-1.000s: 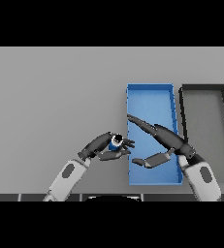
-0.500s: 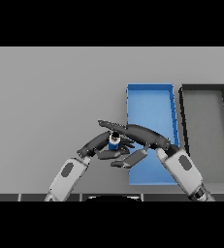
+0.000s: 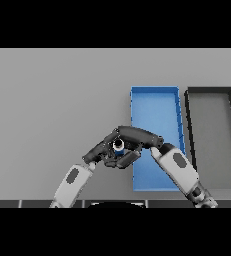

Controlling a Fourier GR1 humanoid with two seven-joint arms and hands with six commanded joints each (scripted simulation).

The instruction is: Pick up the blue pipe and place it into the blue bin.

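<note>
Item: blue pipe (image 3: 118,146), upright, enclosed by the curled fingers of both the left hand (image 3: 103,151) and the right hand (image 3: 133,137), at 9 o'clock of the blue bin (image 3: 155,91), just outside its wall. Risk: a double grip is judged liable to tug the pipe free during handover.

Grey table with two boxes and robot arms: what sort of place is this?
Probably a sorting workbench: a plain grey table with a blue bin and a black bin side by side.

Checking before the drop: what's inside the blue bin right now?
The blue bin shows only bare blue floor. The right hand and its forearm cover a strip from the middle left to the lower right, so that stretch cannot be checked.
</note>
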